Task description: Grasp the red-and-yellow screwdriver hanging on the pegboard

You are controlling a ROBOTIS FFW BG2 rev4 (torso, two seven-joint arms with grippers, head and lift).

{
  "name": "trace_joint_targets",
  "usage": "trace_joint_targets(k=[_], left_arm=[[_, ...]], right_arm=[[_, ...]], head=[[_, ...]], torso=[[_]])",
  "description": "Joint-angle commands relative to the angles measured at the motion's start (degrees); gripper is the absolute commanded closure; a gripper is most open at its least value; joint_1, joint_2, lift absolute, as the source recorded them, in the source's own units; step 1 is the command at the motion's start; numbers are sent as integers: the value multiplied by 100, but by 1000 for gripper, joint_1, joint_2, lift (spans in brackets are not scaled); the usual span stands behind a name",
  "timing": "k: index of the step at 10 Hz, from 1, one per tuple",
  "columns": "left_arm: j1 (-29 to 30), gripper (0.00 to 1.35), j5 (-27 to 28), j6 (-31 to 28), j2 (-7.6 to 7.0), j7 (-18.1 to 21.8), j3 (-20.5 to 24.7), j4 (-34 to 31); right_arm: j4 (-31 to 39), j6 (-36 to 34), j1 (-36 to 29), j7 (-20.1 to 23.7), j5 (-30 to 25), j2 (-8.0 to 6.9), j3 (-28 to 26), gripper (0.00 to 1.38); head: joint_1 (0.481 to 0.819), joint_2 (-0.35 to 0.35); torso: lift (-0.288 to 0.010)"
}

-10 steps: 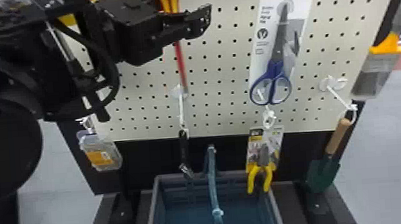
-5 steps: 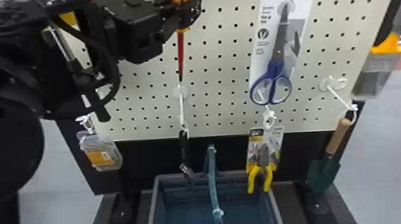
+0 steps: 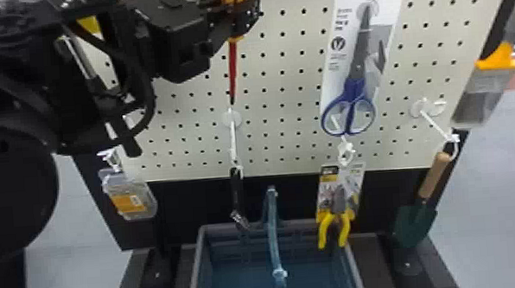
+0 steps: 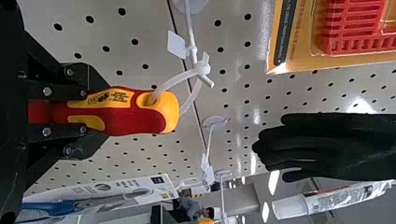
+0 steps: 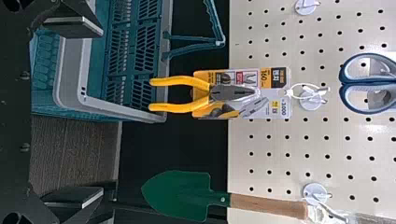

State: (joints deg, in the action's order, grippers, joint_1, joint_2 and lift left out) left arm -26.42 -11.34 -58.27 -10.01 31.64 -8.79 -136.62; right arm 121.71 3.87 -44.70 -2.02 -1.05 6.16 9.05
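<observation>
At the top of the head view my left gripper (image 3: 237,19) is shut on the handle of the red-and-yellow screwdriver (image 3: 232,65), whose thin red shaft points down in front of the pegboard (image 3: 287,87). From the left wrist view, the left gripper (image 4: 91,110) has one black finger on each side of the screwdriver (image 4: 140,114). A white tie through the handle's end still loops to a hook (image 4: 198,70). My right gripper (image 5: 86,112) stands wide open with nothing between its fingers, facing the lower part of the board.
Blue scissors (image 3: 355,100) hang right of the screwdriver, with yellow-handled pliers (image 3: 336,227) and a green trowel (image 3: 416,225) lower down. A small black-handled tool (image 3: 237,195) hangs below the shaft, above a basket (image 3: 356,269). A black glove (image 4: 327,147) hangs near the handle's end.
The left gripper's fingers have come together around the handle and the gripper has shifted slightly left. The screwdriver's shaft has swung from a slant to nearly upright.
</observation>
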Motion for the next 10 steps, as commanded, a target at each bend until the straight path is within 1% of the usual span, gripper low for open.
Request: trace_joint_targets(k=[1,10], left_arm=[[25,1217,0,-9,8,0,0,0],[74,1217,-35,-27,17,9,44,0]], right_arm=[[-14,0,0,0,0,8,0,111],[-14,0,0,0,0,8,0,111]], head=[[549,0],[549,0]], torso=[[-100],[-100]])
